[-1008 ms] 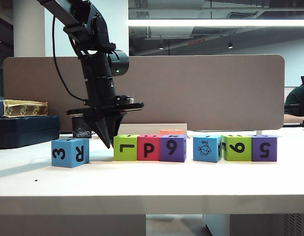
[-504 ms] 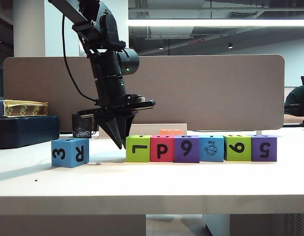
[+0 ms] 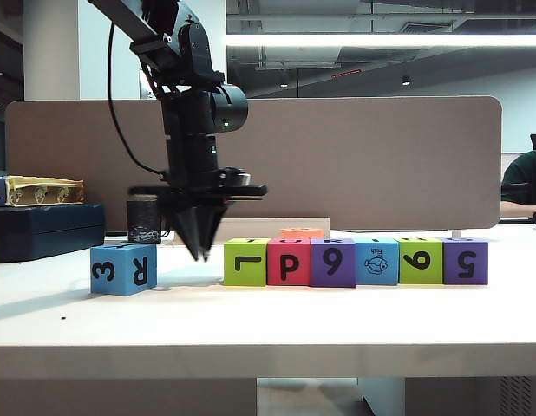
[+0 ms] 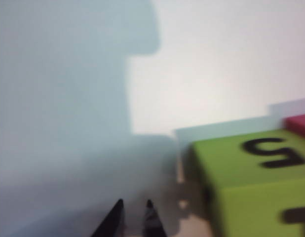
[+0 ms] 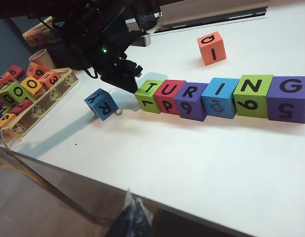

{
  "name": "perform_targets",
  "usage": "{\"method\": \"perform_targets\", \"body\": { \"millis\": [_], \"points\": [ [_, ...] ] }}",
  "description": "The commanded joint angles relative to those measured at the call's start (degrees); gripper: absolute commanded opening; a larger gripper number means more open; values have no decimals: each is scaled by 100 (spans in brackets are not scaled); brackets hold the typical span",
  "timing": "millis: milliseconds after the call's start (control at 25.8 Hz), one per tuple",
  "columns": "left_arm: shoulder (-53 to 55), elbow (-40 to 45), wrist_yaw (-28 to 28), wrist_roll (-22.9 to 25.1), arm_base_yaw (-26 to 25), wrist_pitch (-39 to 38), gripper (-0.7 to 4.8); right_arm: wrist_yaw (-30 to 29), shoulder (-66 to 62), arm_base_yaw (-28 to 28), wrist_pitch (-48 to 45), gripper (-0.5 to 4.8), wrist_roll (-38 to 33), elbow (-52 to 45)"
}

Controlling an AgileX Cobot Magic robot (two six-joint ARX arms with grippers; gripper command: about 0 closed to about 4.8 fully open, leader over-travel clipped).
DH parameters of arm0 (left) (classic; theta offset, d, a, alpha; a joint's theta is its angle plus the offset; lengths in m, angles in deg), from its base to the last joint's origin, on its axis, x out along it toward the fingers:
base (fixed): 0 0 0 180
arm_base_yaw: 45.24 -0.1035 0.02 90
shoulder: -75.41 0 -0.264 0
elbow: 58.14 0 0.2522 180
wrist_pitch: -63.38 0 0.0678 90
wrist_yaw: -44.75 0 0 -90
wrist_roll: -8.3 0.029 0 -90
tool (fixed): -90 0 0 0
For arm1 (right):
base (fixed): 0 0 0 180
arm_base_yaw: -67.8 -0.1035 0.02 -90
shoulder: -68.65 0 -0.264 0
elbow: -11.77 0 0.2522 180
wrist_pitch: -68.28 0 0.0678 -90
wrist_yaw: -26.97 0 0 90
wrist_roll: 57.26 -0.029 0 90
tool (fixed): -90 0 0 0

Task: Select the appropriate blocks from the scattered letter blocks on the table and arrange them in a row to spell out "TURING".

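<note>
Reading the row: six letter blocks stand touching across the middle right of the exterior view, lime green block (image 3: 245,262), magenta block (image 3: 288,262), purple block (image 3: 332,263), blue fish block (image 3: 376,261), second lime green block (image 3: 421,260), purple end block (image 3: 465,261); in the right wrist view their tops spell TURING, so I judge the spelling done.

Left end effector: left end effector (image 3: 199,250) hangs point-down at centre left of the exterior view, fingers together and holding nothing, tips low over the tabletop (image 3: 268,321).

Key relation: the row's long axis runs left to right; the green T block lies just to the right of my tips, apart from them, and the blue R block (image 3: 123,269) sits to their left. The left arm is much the nearer one.

Right end effector: right end effector (image 5: 132,217) shows only as a dark blur at the bottom edge of its own view; I cannot tell its state.

Room: bare tabletop in front of the row; orange block (image 5: 211,48) lies behind it, well apart; wooden tray (image 5: 31,106) of spare blocks at far left. I'd lift straight up to avoid nudging either neighbour.
</note>
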Motion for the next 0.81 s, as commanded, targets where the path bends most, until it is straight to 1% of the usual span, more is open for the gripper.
{"method": "perform_targets", "body": {
  "millis": [39,116,155,233,271,310,388,465,504,543,659,814],
  "points": [
    [-83,-409,-76,114,0,-723,47,-15,-9,2,-92,-1,13,33],
    [-85,-748,315,111,55,-1189,47,-15,-9,2,-90,-1,13,33],
    [-85,-966,686,114,92,-1443,47,-15,-9,2,-92,-1,13,33],
    [-85,-1102,1145,116,208,-1550,47,-13,-9,2,-92,-1,13,33],
    [-105,-1139,1589,131,319,-1508,46,-13,-9,2,-92,-1,13,33],
    [-103,-1137,1692,142,439,-1458,46,-13,-9,2,-94,-1,13,33],
    [-74,-1137,1641,190,737,-1222,46,-13,-9,2,-90,-1,15,33],
    [-59,-1134,1366,195,1038,-881,46,-13,-9,2,-96,-1,13,33],
    [-26,-1134,1080,192,1246,-654,39,-13,-9,2,-94,-1,15,33],
    [7,-1134,918,190,1362,-501,13,-13,-9,2,-92,-1,13,33],
    [157,-1130,872,186,1582,-428,12,-15,-9,2,-90,-1,13,33],
    [450,-1128,804,173,1705,-326,12,-15,-9,2,-92,-1,13,33]
  ]
}}
